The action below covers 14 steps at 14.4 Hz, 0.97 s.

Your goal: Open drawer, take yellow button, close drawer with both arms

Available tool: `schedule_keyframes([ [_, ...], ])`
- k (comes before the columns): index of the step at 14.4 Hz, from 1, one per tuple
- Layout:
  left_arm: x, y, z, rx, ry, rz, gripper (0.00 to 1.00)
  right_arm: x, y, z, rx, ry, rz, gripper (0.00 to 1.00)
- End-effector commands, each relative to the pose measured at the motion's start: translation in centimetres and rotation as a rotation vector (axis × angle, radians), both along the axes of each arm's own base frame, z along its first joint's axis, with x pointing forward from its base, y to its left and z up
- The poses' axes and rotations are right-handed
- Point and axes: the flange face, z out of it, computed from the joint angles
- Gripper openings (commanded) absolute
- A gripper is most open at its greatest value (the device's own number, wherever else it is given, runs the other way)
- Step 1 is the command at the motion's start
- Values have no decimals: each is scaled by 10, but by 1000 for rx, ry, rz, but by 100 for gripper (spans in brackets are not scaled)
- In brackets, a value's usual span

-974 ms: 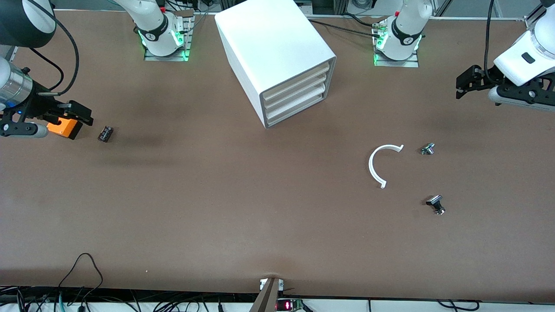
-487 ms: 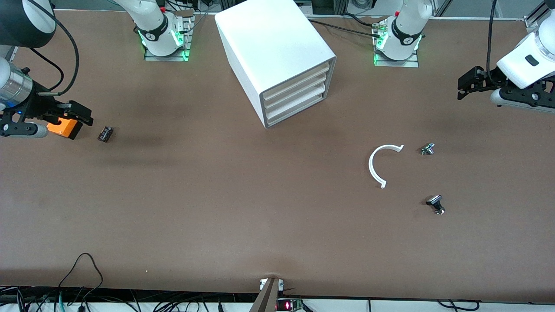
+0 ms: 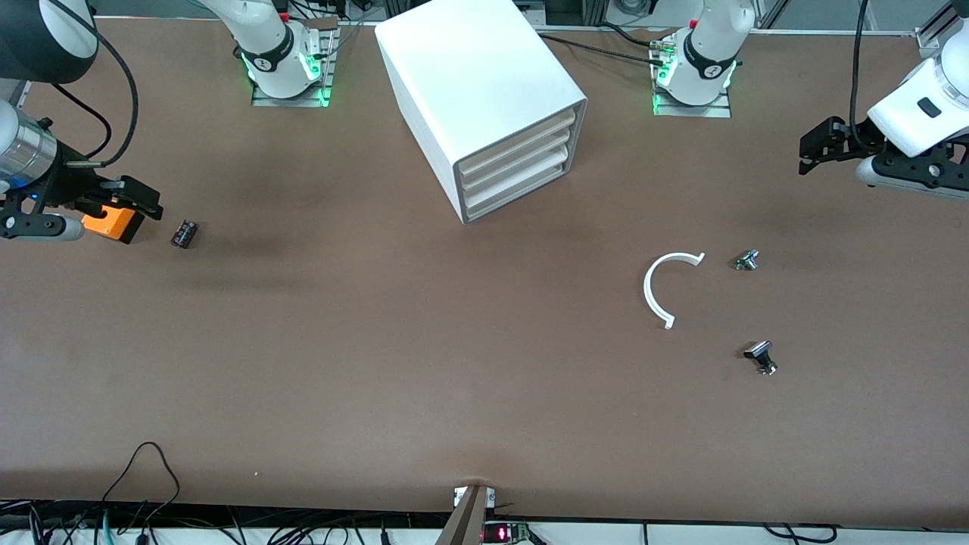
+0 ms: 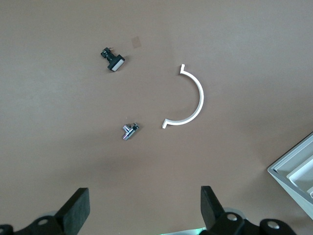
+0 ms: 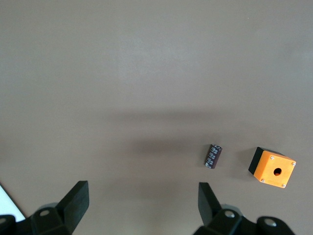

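Note:
The white cabinet [image 3: 484,91] stands between the two arm bases. Its drawers are all shut, and the drawer [image 3: 516,138] is the uppermost one. The button is hidden. My left gripper [image 3: 811,151] is open and empty over bare table at the left arm's end. In the left wrist view its own gripper [image 4: 144,210] has the jaws wide apart, and a cabinet corner [image 4: 296,171] shows. My right gripper [image 3: 151,203] is open and empty over the table at the right arm's end, and the right wrist view [image 5: 142,203] shows it spread too.
An orange box with a hole [image 3: 112,222] [image 5: 274,168] and a small black part [image 3: 184,233] [image 5: 213,156] lie below my right gripper. A white C-shaped strip [image 3: 657,288] [image 4: 193,98] and two black-and-silver parts [image 3: 746,260] [image 3: 761,356] lie toward the left arm's end.
My left gripper has shifted a little toward the left arm's end of the table. The right arm and the things on the table have not moved.

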Motion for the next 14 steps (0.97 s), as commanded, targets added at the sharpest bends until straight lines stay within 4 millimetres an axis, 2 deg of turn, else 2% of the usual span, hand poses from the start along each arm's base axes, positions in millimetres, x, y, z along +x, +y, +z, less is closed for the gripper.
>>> schedule_keyframes([
  [1, 3, -1, 5, -14, 9, 7, 100, 7, 2, -1, -4, -8, -10, 99],
  [6, 6, -4, 9, -75, -1, 12, 100, 8, 2, -2, -4, -14, -10, 99],
  [7, 7, 3, 12, -116, -5, 32, 100, 8, 2, -2, -4, -11, -10, 99],
  [9, 13, 21, 5, -207, 10, 78, 100, 9, 2, -3, -4, -16, -9, 99],
  [12, 28, 52, -17, -336, 46, 159, 100, 9, 2, -3, -4, -17, -9, 99],
  [14, 30, 45, -23, -339, 60, 150, 100, 9, 2, 0, -4, -22, -20, 99],
])
